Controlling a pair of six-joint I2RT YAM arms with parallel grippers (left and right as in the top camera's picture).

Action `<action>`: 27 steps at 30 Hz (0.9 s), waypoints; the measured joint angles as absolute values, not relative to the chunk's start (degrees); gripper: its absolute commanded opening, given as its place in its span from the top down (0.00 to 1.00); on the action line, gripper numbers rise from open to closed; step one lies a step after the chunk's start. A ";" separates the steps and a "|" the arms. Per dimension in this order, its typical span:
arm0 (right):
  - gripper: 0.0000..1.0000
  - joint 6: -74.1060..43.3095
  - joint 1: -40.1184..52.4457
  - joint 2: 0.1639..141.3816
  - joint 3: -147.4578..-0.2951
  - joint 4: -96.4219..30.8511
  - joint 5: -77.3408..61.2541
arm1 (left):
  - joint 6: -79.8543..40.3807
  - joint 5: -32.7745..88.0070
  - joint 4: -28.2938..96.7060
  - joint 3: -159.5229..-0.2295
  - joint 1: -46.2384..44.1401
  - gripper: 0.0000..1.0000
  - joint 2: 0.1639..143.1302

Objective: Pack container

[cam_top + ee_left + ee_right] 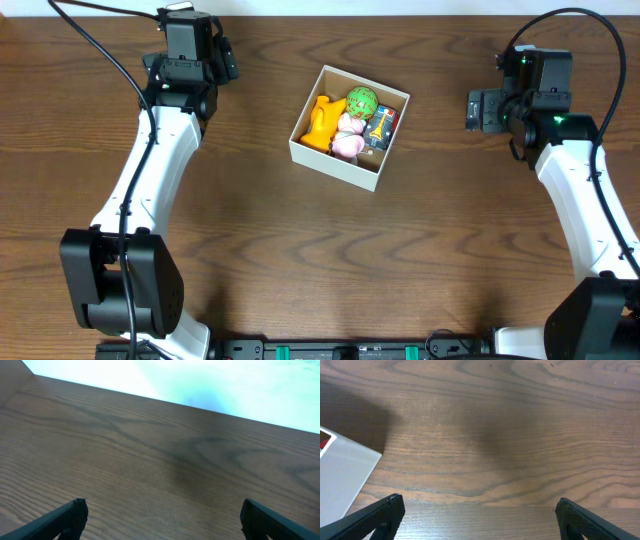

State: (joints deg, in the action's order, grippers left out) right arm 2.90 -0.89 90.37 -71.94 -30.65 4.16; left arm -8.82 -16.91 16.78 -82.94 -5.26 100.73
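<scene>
- Here is the table [260,240]: dark brown wood with bold, swirling grain, filling nearly the whole overhead view.
- A thin pale strip [400,5] runs along the far edge up top. From the left wrist, the space beyond the table's edge is a washed-out bluish-white blur, too bright to tell what it is.
- The container [333,166] sits on the wood a little beyond the middle, between the two arms. It is turned at a slight angle to the table edge, white outside and brown inside.
- Packed close inside it are a yellow toy [320,125] on the left side and a green ball [362,101] toward the far corner. A pink toy [347,142] sits in the middle, and a small blue-and-red item [381,126] is against the right wall.
- The left gripper [162,507] hovers near the far left of the table, well apart from the container. Its fingers are spread wide, with only bare wood between them.
- The right gripper [478,502] is out on the right, jaws just as wide and holding nothing. It points at bare wood, and a white corner of the container shows at the left edge of its wrist view.
- A soft dark shadow [355,415] lies on the wood just above that corner.
- Black cables [95,50] loop over both arms.
</scene>
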 measured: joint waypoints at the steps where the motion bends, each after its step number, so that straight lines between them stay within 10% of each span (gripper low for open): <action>1: 0.01 2.90 -0.89 90.37 -71.94 -30.65 4.14 | -8.80 -16.91 16.78 -82.94 -5.26 0.02 100.73; 27: 0.01 3.14 2.68 69.23 -71.92 -36.64 3.36 | -8.80 -16.91 16.88 -82.94 -5.26 0.02 100.73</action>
State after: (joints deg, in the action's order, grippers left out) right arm 3.14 2.68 69.23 -71.92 -36.64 3.36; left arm -8.80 -16.91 16.88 -82.94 -5.26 100.73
